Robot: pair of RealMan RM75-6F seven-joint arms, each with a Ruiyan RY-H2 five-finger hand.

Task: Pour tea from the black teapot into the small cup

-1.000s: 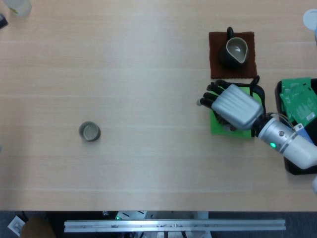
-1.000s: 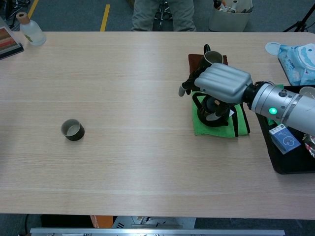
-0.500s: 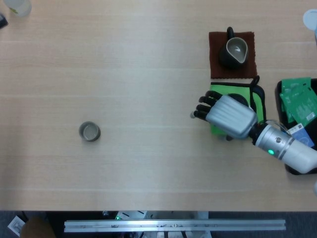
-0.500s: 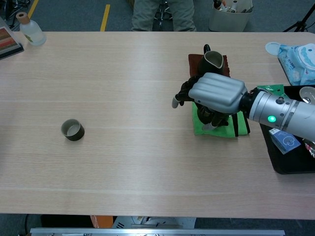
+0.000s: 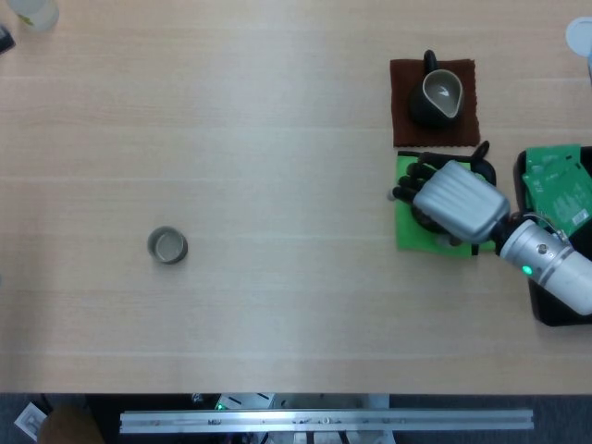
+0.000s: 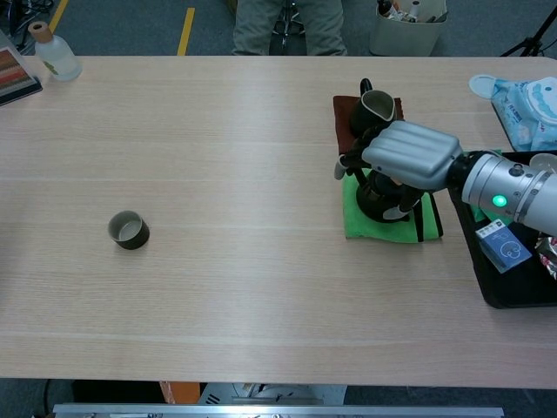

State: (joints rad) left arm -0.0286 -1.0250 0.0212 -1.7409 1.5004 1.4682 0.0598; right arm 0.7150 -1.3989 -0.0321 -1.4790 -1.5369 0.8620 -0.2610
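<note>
The black teapot [image 6: 383, 198] is dark and rounded, sitting on a green cloth [image 6: 359, 219] at the right of the bench [image 6: 244, 287], mostly hidden under the right hand [image 6: 409, 155]. The small cup [image 6: 129, 230] is a squat dark cup with a pale inside, standing alone well to the left. The right hand lies over the teapot, fingers curled down around its top; whether they actually clasp it cannot be told. A dark pitcher [image 5: 437, 96] stands on a brown mat [image 5: 402, 129] just behind.

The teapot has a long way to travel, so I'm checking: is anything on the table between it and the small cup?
No. Between the black teapot and the small cup, only bare table shows.
</note>
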